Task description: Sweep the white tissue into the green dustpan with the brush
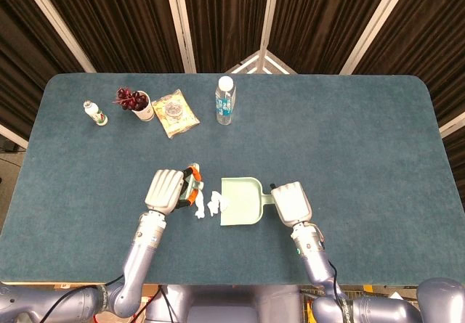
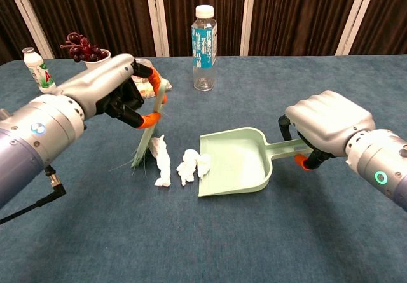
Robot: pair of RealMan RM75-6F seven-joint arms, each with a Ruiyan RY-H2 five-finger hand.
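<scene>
My left hand (image 2: 114, 92) (image 1: 166, 190) grips a pale green brush (image 2: 148, 127) by its handle, bristles down on the cloth just left of the tissue. Two white tissue pieces lie on the table: a long one (image 2: 161, 163) (image 1: 198, 207) beside the bristles, and a crumpled one (image 2: 193, 164) (image 1: 216, 203) at the front lip of the green dustpan (image 2: 236, 159) (image 1: 241, 201). My right hand (image 2: 327, 124) (image 1: 290, 202) holds the dustpan's handle, with the pan flat on the table.
Along the far side stand a water bottle (image 2: 204, 39) (image 1: 225, 100), a snack packet (image 1: 174, 112), a white cup of dark grapes (image 2: 89, 56) (image 1: 136, 103) and a small white bottle (image 2: 39, 70) (image 1: 94, 112). The table's blue cloth (image 1: 349, 141) stretches to the right.
</scene>
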